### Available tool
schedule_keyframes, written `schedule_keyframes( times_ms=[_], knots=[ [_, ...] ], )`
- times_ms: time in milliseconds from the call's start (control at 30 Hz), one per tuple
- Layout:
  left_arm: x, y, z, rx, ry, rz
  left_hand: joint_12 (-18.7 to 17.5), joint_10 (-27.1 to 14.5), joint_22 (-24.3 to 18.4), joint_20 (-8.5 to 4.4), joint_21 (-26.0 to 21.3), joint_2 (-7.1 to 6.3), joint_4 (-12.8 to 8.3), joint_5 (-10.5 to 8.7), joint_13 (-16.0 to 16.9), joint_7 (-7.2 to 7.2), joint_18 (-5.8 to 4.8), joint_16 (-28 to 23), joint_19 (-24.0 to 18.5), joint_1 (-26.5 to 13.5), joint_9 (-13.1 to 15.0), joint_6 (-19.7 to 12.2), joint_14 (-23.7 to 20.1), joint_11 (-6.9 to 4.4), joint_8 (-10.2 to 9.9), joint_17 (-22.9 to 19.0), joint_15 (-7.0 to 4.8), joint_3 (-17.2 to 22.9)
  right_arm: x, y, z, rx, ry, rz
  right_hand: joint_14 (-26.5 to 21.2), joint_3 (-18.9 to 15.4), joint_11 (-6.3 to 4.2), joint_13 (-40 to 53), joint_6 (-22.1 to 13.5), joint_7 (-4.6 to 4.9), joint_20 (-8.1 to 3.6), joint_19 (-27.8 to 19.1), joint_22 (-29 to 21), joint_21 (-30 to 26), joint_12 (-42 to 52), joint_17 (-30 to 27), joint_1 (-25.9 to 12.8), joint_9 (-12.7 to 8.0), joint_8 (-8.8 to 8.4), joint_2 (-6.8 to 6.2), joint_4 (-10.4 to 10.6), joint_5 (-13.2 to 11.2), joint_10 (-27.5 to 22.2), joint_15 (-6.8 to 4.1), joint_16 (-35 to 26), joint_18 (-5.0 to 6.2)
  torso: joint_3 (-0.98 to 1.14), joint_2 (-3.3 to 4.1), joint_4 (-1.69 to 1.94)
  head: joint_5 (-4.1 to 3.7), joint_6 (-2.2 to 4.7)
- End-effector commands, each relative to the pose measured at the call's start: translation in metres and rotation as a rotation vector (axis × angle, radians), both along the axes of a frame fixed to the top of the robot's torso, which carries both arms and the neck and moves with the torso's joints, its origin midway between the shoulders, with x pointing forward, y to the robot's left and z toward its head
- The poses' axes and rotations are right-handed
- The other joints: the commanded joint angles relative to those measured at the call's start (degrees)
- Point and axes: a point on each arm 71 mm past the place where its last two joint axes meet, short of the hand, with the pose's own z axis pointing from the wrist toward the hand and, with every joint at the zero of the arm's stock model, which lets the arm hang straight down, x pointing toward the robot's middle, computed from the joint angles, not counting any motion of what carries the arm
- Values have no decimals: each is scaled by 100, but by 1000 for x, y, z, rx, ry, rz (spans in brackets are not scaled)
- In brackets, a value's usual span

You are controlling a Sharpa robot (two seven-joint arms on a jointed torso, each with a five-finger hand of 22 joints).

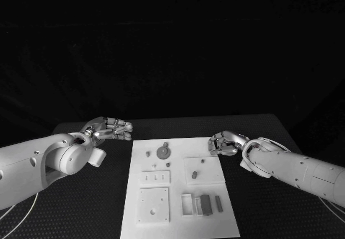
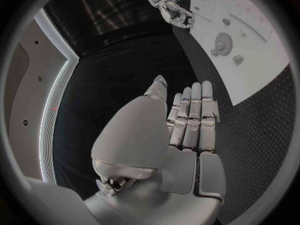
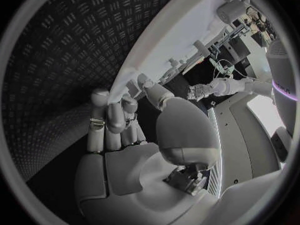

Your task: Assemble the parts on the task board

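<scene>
Two hands: both hover above the black surface (image 1: pixel 86 209), one on each side of the white task board (image 1: pixel 180 199).
Left hand: the left hand (image 1: pixel 109 128) hangs just beyond the board's far left corner; its fingers (image 2: pixel 190 117) lie straight and side by side, holding nothing.
Right hand: the right hand (image 1: pixel 225 143) sits over the board's right edge near the far end; its fingers (image 3: pixel 112 122) curl inward at the tips, and I see nothing held in them.
Task board: it lies flat in the middle of the surface, long side running away from the robot.
Far parts: a round disc part (image 1: pixel 164 151) lies near the board's far end, with small oval parts (image 1: pixel 167 164) beside it.
Middle parts: one oval part (image 1: pixel 195 175) rests on a raised flat plate on the right half.
Near parts: dark upright bars (image 1: pixel 206 204) stand side by side at the near right, next to a square plate (image 1: pixel 154 204) on the near left.
</scene>
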Motion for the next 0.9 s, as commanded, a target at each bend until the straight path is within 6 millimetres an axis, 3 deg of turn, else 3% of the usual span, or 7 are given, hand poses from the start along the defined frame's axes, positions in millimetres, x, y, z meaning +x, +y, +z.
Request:
schedule_keyframes(
  times_ms=[33, 900],
  knots=[
    [-1, -2, 1, -5, -11, -21, -35, 56, 10, 19, -39, 23, -5, 13, 4, 97, 87, -22, 12, 28, 3, 50, 40, 2, 11, 6, -9, 27, 0, 3, -1, -2, 5, 19, -25, 11, -11, 6, 167, 82, -41, -8, 121, 32, 37, 5, 31, 15, 54, 110, -29, -31, -3, -34, 24, 169, 1, -1, 0, 0, -11],
    [-1, -1, 1, -4, -9, -21, -38, 62, 13, 20, -42, 21, -1, 12, 5, 99, 86, -31, 14, 28, 1, 49, 43, 1, 10, 16, -9, 21, 1, 6, -5, -19, 3, 15, -17, -63, 16, 7, 371, 111, -33, -21, 118, 74, 59, 0, 54, 44, 129, 254, -18, -31, 20, -8, 52, 169, 4, -4, -4, 10, -52]
  ],
)
